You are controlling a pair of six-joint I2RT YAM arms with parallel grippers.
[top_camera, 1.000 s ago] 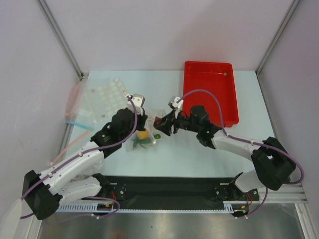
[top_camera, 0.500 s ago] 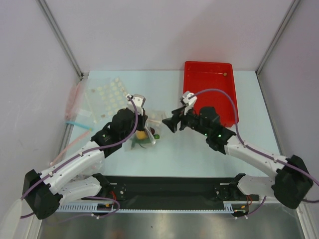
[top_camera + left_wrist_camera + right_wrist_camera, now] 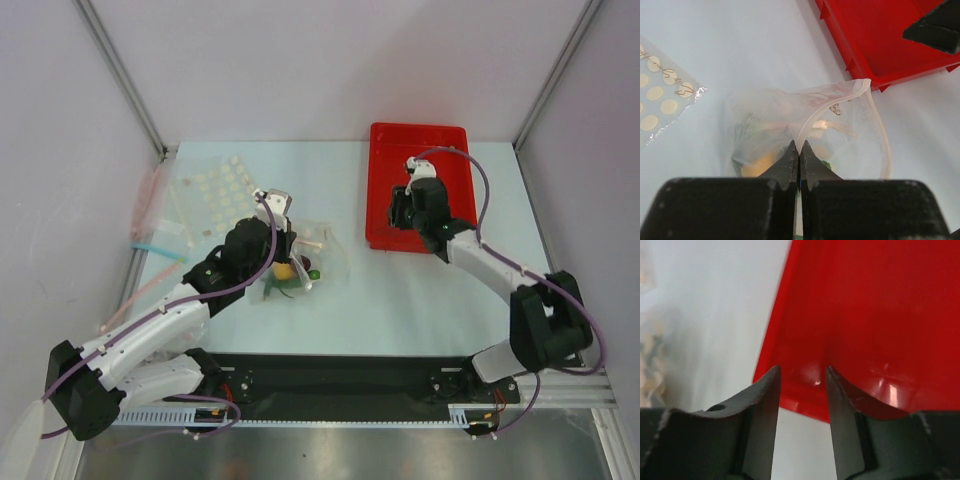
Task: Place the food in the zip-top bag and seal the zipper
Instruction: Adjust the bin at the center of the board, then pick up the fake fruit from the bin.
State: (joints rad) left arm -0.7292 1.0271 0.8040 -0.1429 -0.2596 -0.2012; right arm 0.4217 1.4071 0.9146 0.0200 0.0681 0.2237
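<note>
Left of the red plastic tray [image 3: 385, 165], on the pale bench [image 3: 400, 290], sits the clear plastic zip-top bag [image 3: 322, 245], bunched up and lifted at its mouth. Through its film shows the food: a yellow ball [image 3: 285, 268], a dark maroon ball [image 3: 300, 265] touching it on the tray side, and a small green piece [image 3: 314, 273] just beyond that. All of it lies low in the bag, at the end away from the tray.

The mouth gapes toward the tray's near left corner. Its zipper [image 3: 862, 86], a pale pinkish strip, loops out from the left claw [image 3: 799, 148] toward that corner and curves back down the other side, so the opening stands wide. The bag's long axis runs roughly from the left arm toward that same tray corner, with the closed end nearest the arm, though the crumpled film makes this only approximate.

The left claw is pinched fully together on the near rim of the mouth, holding the strip up off the bench. The right claw [image 3: 802, 371] hangs over the tray's near left corner, its jaws parted with nothing between them, well apart from the bag.

Inside the tray, a tiny dark speck [image 3: 452, 148] sits in the far right corner, too small to identify. Farther from the tray than the held bag, a flat clear pouch with pale yellow dots [image 3: 210, 188] lies on the bench.
</note>
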